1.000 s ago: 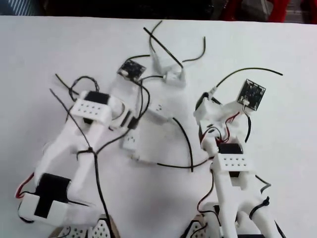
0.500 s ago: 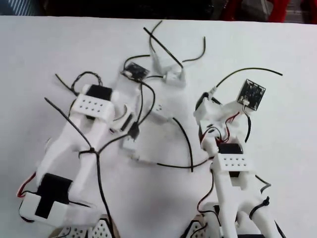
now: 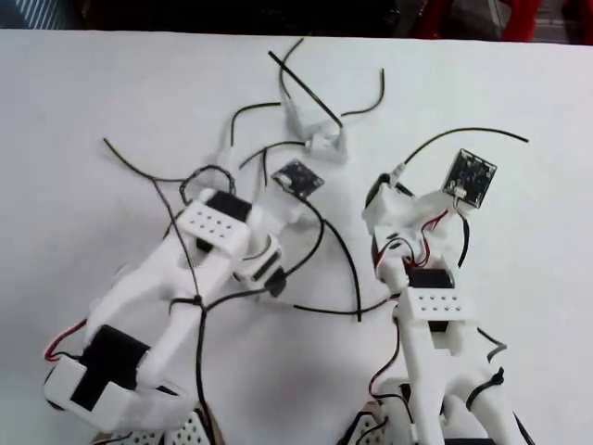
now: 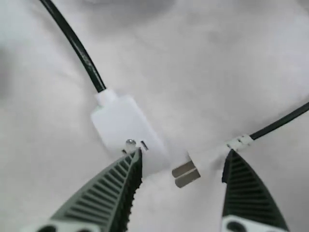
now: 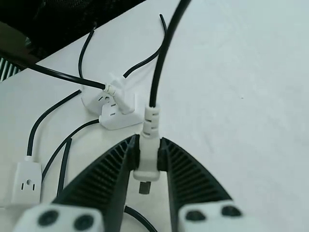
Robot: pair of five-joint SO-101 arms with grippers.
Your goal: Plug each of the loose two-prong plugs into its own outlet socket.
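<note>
The left arm (image 3: 218,232) swings in from the table's left part toward the middle and ends closer to the right arm (image 3: 431,306) than a second ago. Its camera board (image 3: 298,178) goes with it, from beside the far tangle of cords to a spot near the centre. The loop of its black cable (image 3: 199,174) travels along with the wrist. In the high view the arm now covers the white socket (image 4: 123,125) and plug (image 4: 193,166) that lay uncovered before.
</note>
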